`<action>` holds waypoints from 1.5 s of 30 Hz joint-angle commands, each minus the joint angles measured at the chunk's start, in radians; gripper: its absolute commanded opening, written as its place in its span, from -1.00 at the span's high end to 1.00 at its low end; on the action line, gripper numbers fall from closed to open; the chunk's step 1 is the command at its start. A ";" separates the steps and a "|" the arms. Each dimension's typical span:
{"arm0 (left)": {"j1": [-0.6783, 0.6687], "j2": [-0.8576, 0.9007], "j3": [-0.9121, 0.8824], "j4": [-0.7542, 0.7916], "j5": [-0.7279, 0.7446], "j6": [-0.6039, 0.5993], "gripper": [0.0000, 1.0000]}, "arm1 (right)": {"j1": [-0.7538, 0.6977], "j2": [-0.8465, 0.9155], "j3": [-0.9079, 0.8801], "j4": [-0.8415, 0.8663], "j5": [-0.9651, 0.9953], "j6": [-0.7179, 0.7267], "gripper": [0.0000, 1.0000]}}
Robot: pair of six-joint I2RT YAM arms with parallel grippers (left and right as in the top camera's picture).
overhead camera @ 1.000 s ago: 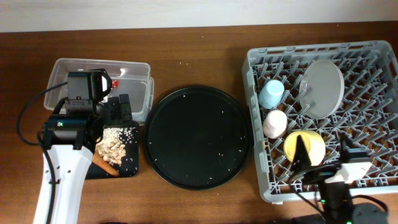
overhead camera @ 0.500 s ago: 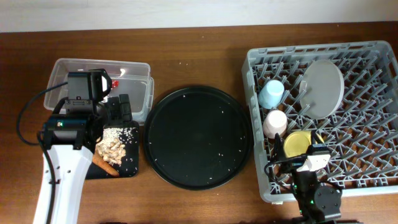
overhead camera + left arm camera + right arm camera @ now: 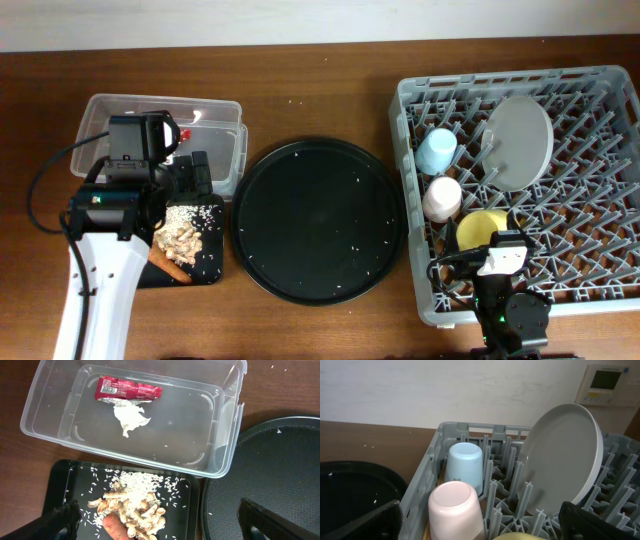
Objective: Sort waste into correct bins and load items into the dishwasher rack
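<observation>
Left arm (image 3: 95, 280) at 8 o'clock, white tapered link, black actuator housings, looped black cable (image 3: 34, 196), right arm (image 3: 510, 318) at 5 o'clock, black housing, white wrist block (image 3: 503, 260), green indicator light (image 3: 497, 319), matte black end effector fingers (image 3: 600, 522)

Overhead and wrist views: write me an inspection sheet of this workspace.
Surface: brown wooden table, a few white specks.
Job's things: clear tub holds red wrapper and white tissue; black rectangular tray holds flaky scraps, rice grains and sausage piece; rack holds blue cup, pink cup, yellow bowl and leaning plate; chopsticks not made out.
Clutter: large round black tray, only specks on it.
Grippers: left gripper open, above the black rectangular tray; right gripper open, over the rack's near part; both empty.
Cables: black cable loops beside the left arm; another at the right wrist.
Surroundings: pale wall, wall control panel.
</observation>
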 commanded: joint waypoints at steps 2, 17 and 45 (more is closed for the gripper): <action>0.005 -0.007 0.015 0.002 -0.010 0.016 -0.98 | -0.008 -0.008 -0.005 -0.008 -0.001 -0.010 -0.97; 0.005 -0.105 -0.022 0.002 -0.010 0.016 -0.98 | -0.008 -0.004 -0.005 -0.008 -0.001 -0.010 -0.96; -0.039 -1.091 -1.249 0.931 0.152 0.016 -0.98 | -0.008 -0.004 -0.005 -0.008 -0.001 -0.009 -0.97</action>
